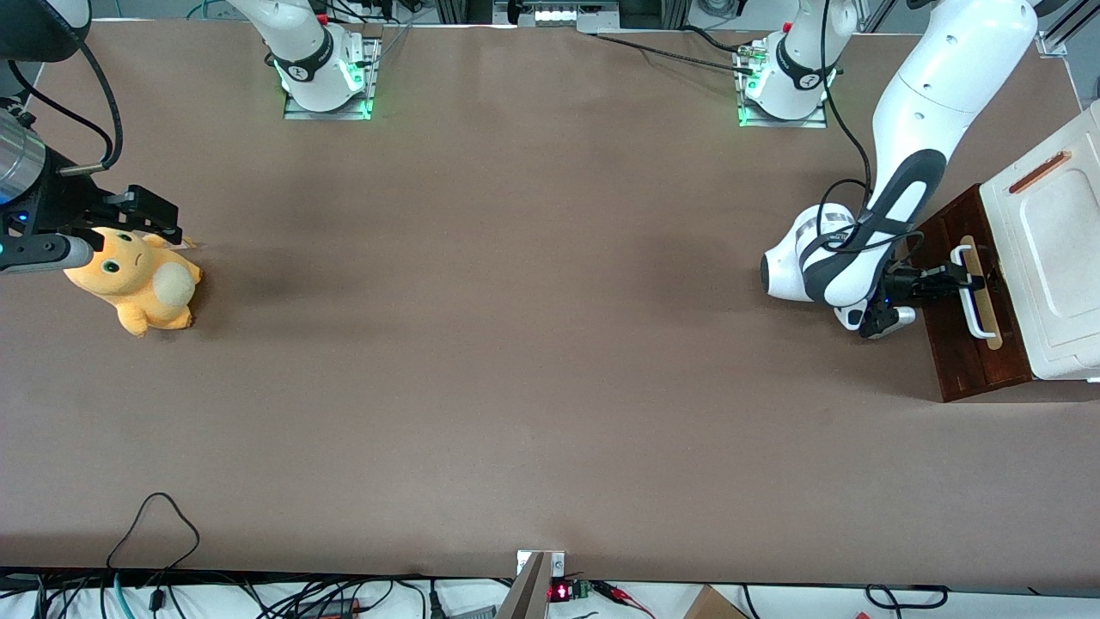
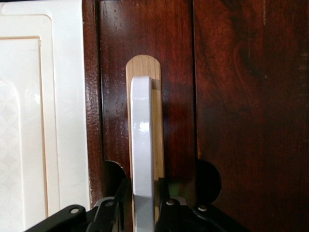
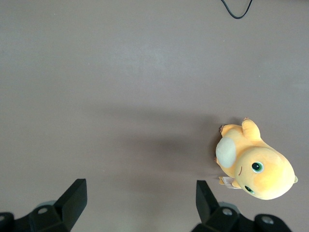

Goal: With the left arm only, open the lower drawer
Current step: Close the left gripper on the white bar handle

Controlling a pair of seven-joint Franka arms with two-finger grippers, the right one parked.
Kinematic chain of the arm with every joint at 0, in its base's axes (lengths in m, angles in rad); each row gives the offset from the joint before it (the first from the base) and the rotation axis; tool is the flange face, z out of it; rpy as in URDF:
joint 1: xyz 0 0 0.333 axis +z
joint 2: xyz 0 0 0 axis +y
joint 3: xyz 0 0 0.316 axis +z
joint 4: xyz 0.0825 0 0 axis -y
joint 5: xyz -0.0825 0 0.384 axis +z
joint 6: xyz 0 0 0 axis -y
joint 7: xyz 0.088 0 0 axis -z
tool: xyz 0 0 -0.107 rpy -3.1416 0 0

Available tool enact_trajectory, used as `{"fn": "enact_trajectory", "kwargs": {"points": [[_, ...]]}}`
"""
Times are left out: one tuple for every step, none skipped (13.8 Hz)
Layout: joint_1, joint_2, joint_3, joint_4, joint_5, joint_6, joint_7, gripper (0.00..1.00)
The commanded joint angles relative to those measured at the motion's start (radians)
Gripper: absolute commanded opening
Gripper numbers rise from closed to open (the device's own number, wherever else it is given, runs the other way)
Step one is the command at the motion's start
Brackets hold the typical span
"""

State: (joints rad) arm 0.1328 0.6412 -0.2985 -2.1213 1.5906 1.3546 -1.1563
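Note:
The lower drawer point(image 1: 950, 344) has a dark reddish-brown front and sits under the cabinet's white top point(image 1: 1061, 258) at the working arm's end of the table. Its white bar handle point(image 1: 977, 320) lies over a tan strip point(image 1: 990, 318). The left arm's black gripper point(image 1: 967, 279) is at the end of that handle farther from the front camera. In the left wrist view the handle point(image 2: 142, 130) runs straight between the two fingers of the gripper point(image 2: 142, 188), which is shut on the bar. The drawer front point(image 2: 178, 72) fills that view beside the white top point(image 2: 43, 121).
An orange plush toy point(image 1: 137, 279) lies toward the parked arm's end of the table, also seen as the plush toy point(image 3: 256, 164) in the right wrist view. Bare brown table point(image 1: 516, 344) spreads between the toy and the cabinet. Cables point(image 1: 155, 524) lie at the table edge nearest the front camera.

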Motion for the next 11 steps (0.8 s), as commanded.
{"fn": "enact_trajectory", "kwargs": {"points": [[0.008,0.005,-0.001,0.011,0.023,0.008,0.023,0.25],[0.008,0.005,-0.001,0.011,0.023,0.008,0.023,0.22],[0.008,0.005,-0.001,0.011,0.023,0.008,0.023,0.20],[0.008,0.005,-0.001,0.011,0.023,0.008,0.023,0.18],[0.008,0.005,-0.001,0.011,0.023,0.008,0.023,0.16],[0.008,0.006,-0.001,0.011,0.023,0.008,0.023,0.17],[0.008,0.008,-0.001,0.011,0.022,0.008,0.023,0.16],[0.008,0.008,-0.001,0.011,0.023,0.008,0.023,0.15],[0.008,0.008,-0.001,0.011,0.022,0.008,0.023,0.14],[0.008,0.008,-0.001,0.011,0.022,0.008,0.023,0.12],[0.008,0.008,-0.001,0.011,0.022,0.008,0.023,0.09]]}}
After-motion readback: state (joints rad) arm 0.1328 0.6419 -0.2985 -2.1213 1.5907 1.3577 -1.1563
